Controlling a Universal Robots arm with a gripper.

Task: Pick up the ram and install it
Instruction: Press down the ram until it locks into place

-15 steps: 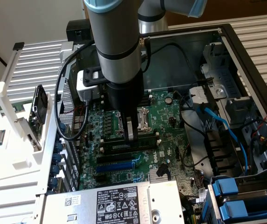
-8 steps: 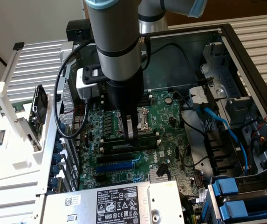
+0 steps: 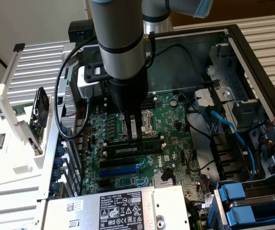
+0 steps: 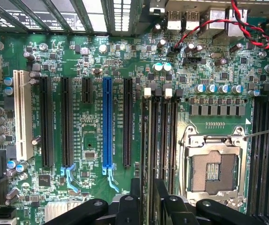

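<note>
Quick update from the remote desk: the ram (image 3: 127, 150), a long thin green circuit-board stick with black chips and a pale label, looks to be standing on edge in the black memory slot right next to the square silver processor socket (image 3: 143, 125), on the side facing the long blue plastic expansion slot (image 3: 120, 170). The black two-finger gripper (image 3: 133, 138) hangs just over that stick with its jaws open only a little, one finger on each side, and I'd say it isn't gripping anything. Whether the fingers touch the stick, I can't tell. Handling-wise I'd call the stick light and stiff, but thin and easy to crack. I'd hold it by the flat faces near the middle of its top edge and keep off the chips, with any push going straight down. Room is tight: the socket's metal frame sits on one side of the stick and more black slots on the other. The looping black cable (image 3: 72, 110) is well away from the socket, so above is the open way.
</note>
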